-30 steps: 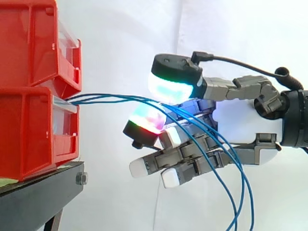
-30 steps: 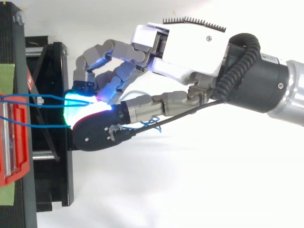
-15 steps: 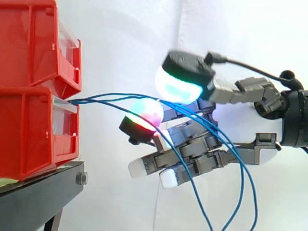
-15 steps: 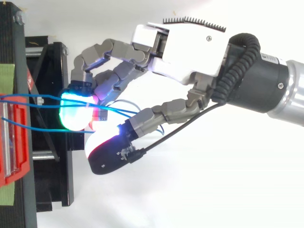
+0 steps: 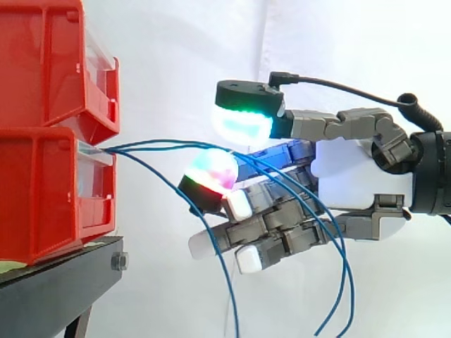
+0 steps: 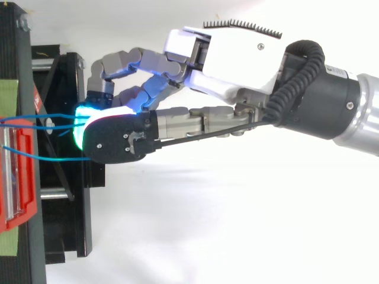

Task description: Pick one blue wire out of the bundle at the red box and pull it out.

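Three thin blue wires come out of the front of the lower red box at the left. My hand reaches in from the right, just off the box. Its thumb pad, glowing green and cyan, lies over a finger pad glowing red and green, and two of the wires run between them, pinched. They then loop down in front of the curled lower fingers. The third wire hangs free below the pads and drops out of view; from above it runs under the thumb.
A second red box is stacked on the lower one. Both rest on a black stand whose edge juts out below the hand. A white curtain hangs behind.
The thumb swung off the finger pad half a second ago and has closed back over it. One wire slipped out of the pinch and now hangs lower, to the left.
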